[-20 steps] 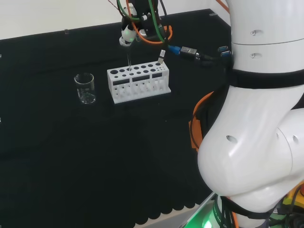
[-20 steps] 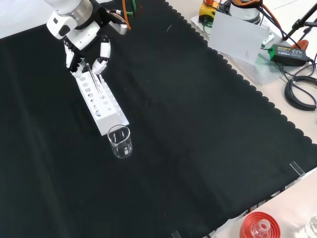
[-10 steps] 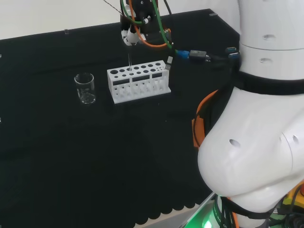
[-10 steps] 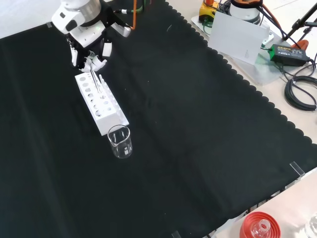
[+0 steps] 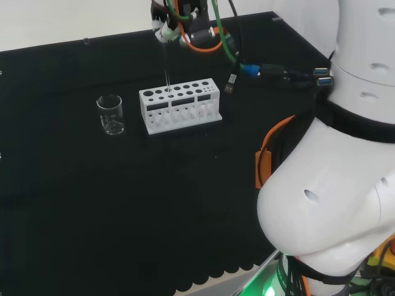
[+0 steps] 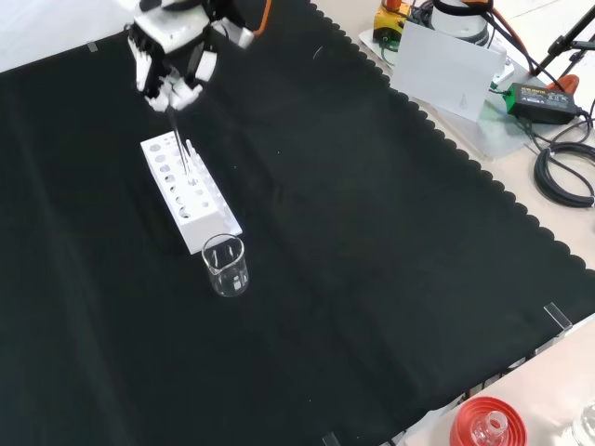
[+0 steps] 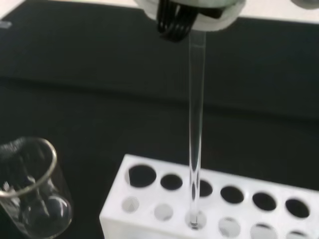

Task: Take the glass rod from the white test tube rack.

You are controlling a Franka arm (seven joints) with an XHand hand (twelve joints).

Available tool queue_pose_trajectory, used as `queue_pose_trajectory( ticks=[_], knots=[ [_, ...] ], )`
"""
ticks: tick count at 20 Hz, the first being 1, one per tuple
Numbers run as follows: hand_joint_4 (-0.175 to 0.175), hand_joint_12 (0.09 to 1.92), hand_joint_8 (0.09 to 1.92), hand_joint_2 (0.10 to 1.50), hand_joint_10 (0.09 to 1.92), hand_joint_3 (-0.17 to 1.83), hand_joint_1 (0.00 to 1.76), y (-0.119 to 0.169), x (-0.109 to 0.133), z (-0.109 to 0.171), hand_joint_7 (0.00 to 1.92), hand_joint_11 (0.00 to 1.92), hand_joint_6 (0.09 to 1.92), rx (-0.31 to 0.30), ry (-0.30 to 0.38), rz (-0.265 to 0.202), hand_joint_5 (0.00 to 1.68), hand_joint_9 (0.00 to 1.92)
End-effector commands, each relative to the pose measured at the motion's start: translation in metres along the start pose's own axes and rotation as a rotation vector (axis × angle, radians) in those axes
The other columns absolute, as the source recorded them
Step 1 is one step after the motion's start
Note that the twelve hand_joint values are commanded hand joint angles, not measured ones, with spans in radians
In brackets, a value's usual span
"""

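The white test tube rack [image 5: 179,105] [image 6: 191,197] stands on the black cloth, its top full of round holes. A thin clear glass rod [image 5: 166,68] [image 6: 178,144] [image 7: 196,124] stands upright above it. The hand [image 5: 165,28] [image 6: 170,72] is above the rack, its fingers pinched round the rod's top end. In the wrist view the rod passes down through a hole of the rack [image 7: 219,209], and its lower tip still sits inside. A blurred part of the hand [image 7: 189,12] shows over the rod.
A clear glass beaker [image 5: 110,115] [image 6: 225,265] [image 7: 27,191] stands beside one end of the rack. The arm's white links [image 5: 333,185] stand at the head view's right. A red ribbed stand [image 6: 488,426] sits at the cloth's near right corner in the front view; cables [image 6: 562,167] lie off the cloth.
The hand has risen above the rack and drawn the glass rod upward with it. The rack and beaker have stayed in place.
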State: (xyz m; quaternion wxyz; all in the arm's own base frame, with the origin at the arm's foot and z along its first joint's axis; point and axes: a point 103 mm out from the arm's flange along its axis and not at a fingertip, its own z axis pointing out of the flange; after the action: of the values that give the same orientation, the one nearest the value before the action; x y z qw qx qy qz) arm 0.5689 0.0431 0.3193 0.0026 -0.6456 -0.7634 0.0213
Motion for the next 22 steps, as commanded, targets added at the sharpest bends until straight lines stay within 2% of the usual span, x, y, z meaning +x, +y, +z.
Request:
queue_pose_trajectory(
  ticks=[1, 5, 8, 9, 10, 11, 13, 19, 20, 21, 22],
  knots=[
    [-0.175, 0.68, 0.97, 0.83, 0.56, 0.5, 1.3, -0.027, 0.008, -0.042, 1.21, 1.6, 0.87, 0.007, -0.076, 0.04, 0.97, 1.66],
    [-0.175, 0.67, 0.97, 0.84, 0.56, 0.48, 1.3, -0.035, 0.013, -0.062, 1.21, 1.6, 0.86, 0.006, -0.093, 0.056, 0.97, 1.66],
    [-0.175, 0.67, 0.97, 0.84, 0.55, 0.48, 1.3, -0.036, 0.023, -0.075, 1.21, 1.6, 0.86, 0.002, -0.096, 0.037, 0.97, 1.66],
    [-0.175, 0.67, 0.97, 0.84, 0.55, 0.48, 1.3, -0.04, 0.019, -0.077, 1.21, 1.6, 0.86, -0.003, -0.117, 0.06, 0.97, 1.66],
    [-0.175, 0.67, 0.97, 0.84, 0.55, 0.48, 1.3, -0.038, 0.026, -0.078, 1.21, 1.61, 0.86, -0.002, -0.125, 0.065, 0.98, 1.66],
    [-0.175, 0.67, 0.97, 0.84, 0.55, 0.48, 1.3, -0.043, 0.021, -0.081, 1.21, 1.61, 0.86, -0.005, -0.168, 0.113, 0.98, 1.66],
    [-0.175, 0.67, 0.97, 0.84, 0.55, 0.48, 1.3, -0.048, 0.024, -0.087, 1.21, 1.61, 0.86, -0.005, -0.168, 0.099, 0.98, 1.66],
    [-0.175, 0.67, 0.97, 0.83, 0.55, 0.48, 1.3, -0.05, 0.042, -0.094, 1.21, 1.61, 0.86, -0.028, -0.1, 0.04, 0.98, 1.67],
    [-0.175, 0.67, 0.97, 0.83, 0.55, 0.48, 1.3, -0.059, 0.032, -0.1, 1.21, 1.61, 0.86, -0.104, -0.044, 0.186, 0.98, 1.67],
    [-0.175, 0.67, 0.97, 0.83, 0.55, 0.48, 1.3, -0.065, 0.029, -0.103, 1.21, 1.61, 0.85, -0.094, -0.053, 0.195, 0.98, 1.67],
    [-0.175, 0.67, 0.97, 0.83, 0.55, 0.48, 1.3, -0.068, 0.032, -0.104, 1.21, 1.61, 0.85, -0.087, -0.063, 0.153, 0.98, 1.67]
  ],
)
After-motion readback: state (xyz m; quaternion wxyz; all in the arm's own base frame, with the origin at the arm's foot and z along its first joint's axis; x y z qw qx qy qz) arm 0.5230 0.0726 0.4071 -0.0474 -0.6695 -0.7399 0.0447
